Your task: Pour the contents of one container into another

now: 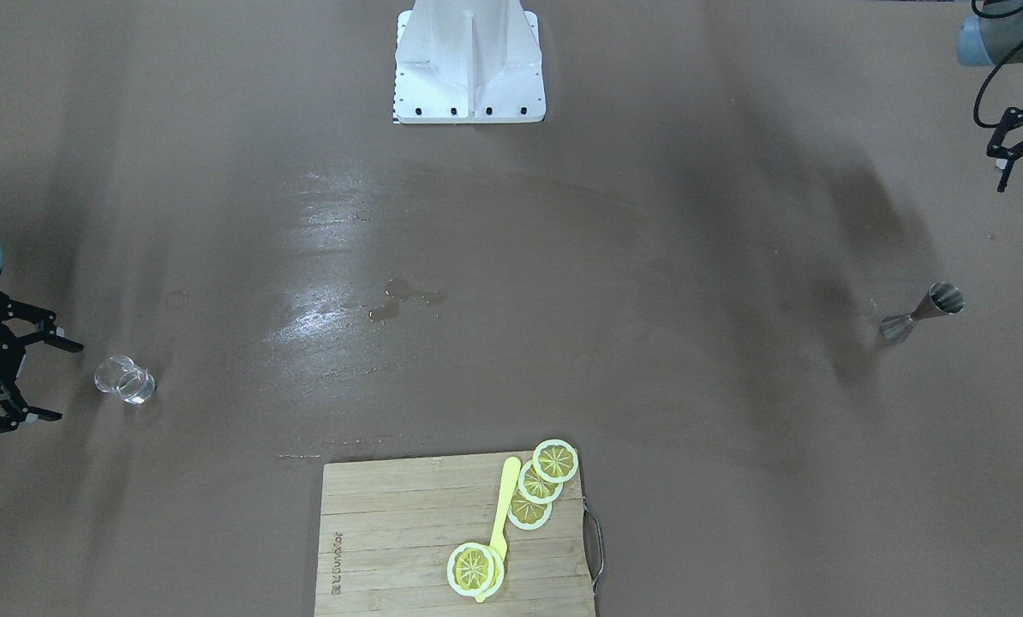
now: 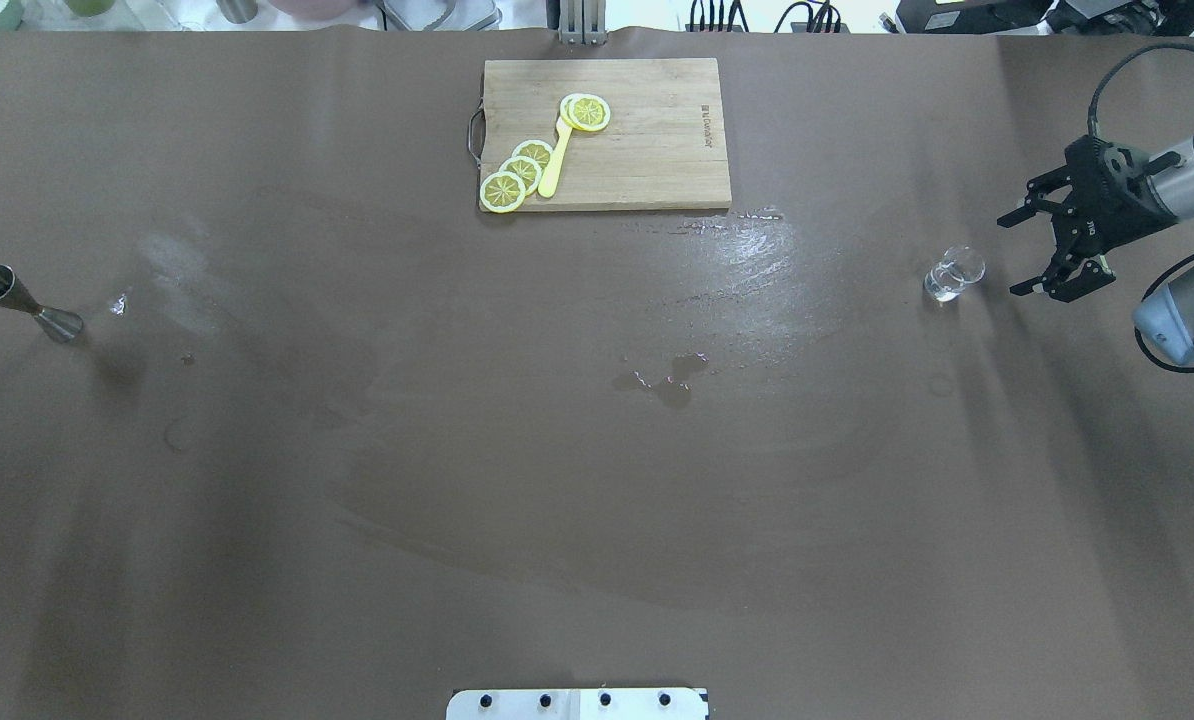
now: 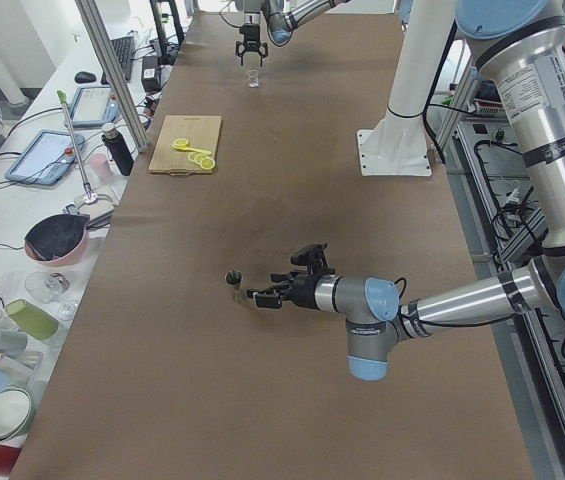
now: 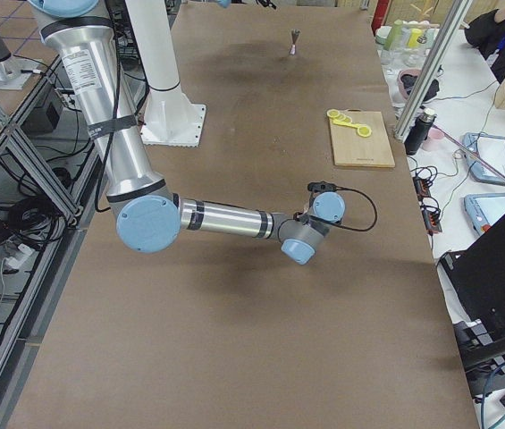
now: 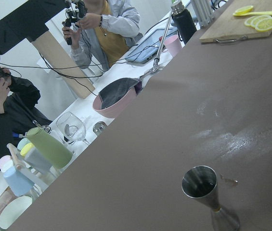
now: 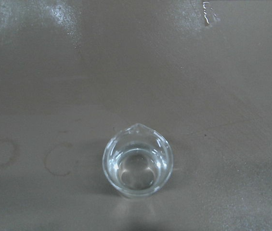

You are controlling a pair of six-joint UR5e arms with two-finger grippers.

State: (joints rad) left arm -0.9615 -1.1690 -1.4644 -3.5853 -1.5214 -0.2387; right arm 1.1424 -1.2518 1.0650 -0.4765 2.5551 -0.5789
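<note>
**Both grippers wide, glass and jigger on table**

Right gripper (image 2: 1009,256) is spread wide and holds nothing. It sits just beside the glass (image 2: 954,272), not touching it. The glass stands upright on the brown table (image 2: 557,480) at the robot's far right. It has a pour lip and a little clear liquid in it.

The jigger (image 1: 921,313) stands upright at the table's far left end, well apart from the glass. Left gripper (image 3: 265,291) is near it, with its jaws looking parted and nothing held; the front view cuts it off at the edge.

A wooden board (image 1: 391,531) at the far middle edge carries lemon slices (image 1: 556,461) and a yellow tool (image 1: 505,506). The board's burned-in mark is too small to read, and so are the arm labels. A small puddle (image 1: 404,298) lies mid-table.
</note>
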